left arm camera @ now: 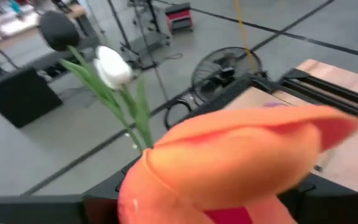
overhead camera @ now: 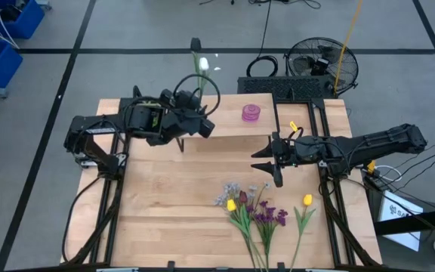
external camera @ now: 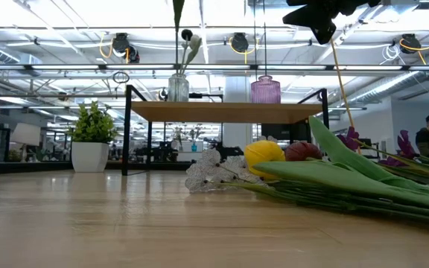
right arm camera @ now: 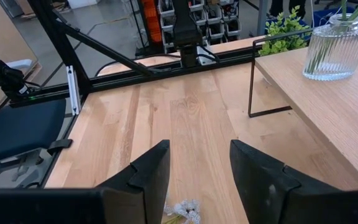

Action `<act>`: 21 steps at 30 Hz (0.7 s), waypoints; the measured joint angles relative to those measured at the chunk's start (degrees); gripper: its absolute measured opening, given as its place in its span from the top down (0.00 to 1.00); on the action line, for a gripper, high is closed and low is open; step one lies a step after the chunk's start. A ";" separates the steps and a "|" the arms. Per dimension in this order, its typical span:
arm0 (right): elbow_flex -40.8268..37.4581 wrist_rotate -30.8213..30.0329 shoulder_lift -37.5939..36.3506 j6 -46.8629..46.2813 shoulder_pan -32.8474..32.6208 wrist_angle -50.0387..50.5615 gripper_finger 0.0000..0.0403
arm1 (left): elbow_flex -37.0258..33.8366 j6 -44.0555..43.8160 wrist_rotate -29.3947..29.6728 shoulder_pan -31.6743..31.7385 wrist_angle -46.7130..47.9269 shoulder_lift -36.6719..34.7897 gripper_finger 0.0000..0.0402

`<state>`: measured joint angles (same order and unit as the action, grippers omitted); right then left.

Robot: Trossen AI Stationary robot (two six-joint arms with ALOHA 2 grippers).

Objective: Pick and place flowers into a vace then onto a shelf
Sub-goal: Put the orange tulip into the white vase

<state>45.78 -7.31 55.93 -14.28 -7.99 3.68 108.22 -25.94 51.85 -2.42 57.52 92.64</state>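
Observation:
A clear ribbed vase (external camera: 178, 87) (right arm camera: 339, 50) stands on the shelf (external camera: 226, 112) (overhead camera: 232, 125) near its left end. It holds green stems, a white tulip (left arm camera: 112, 65) (overhead camera: 201, 64) and a dark bloom (left arm camera: 58, 30). An orange tulip (left arm camera: 229, 162) fills the left wrist view, right before the camera. My left gripper (overhead camera: 202, 125) hovers high over that end of the shelf; whether it touches the tulip I cannot tell. More flowers (overhead camera: 259, 211) (external camera: 264, 152) lie flat on the tabletop near the front edge. My right gripper (overhead camera: 269, 162) (right arm camera: 197, 168) hangs open above the table beside the shelf, holding nothing.
A small pink glass vase (overhead camera: 251, 113) (external camera: 265, 89) stands on the shelf right of the clear one. A leafy plant in a white pot (external camera: 91, 138) sits at the table's far left. A floor fan (overhead camera: 323, 64) lies beyond the far edge. Bare tabletop (overhead camera: 165, 204) spreads left of the flowers.

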 joint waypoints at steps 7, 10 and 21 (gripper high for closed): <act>0.00 0.11 -0.01 0.00 0.00 0.00 0.60 | 0.00 -0.13 -2.35 -1.81 -0.28 0.00 0.47; 0.00 0.11 -0.01 0.00 0.00 0.00 0.60 | 0.00 -0.16 -2.52 -2.99 -0.11 0.00 0.47; 0.00 0.11 0.01 0.00 0.00 0.00 0.60 | 0.00 -3.82 -2.57 -7.39 -0.22 0.00 0.47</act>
<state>45.78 -7.20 55.94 -14.28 -7.99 3.68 108.22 -29.75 49.28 -9.81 57.30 92.64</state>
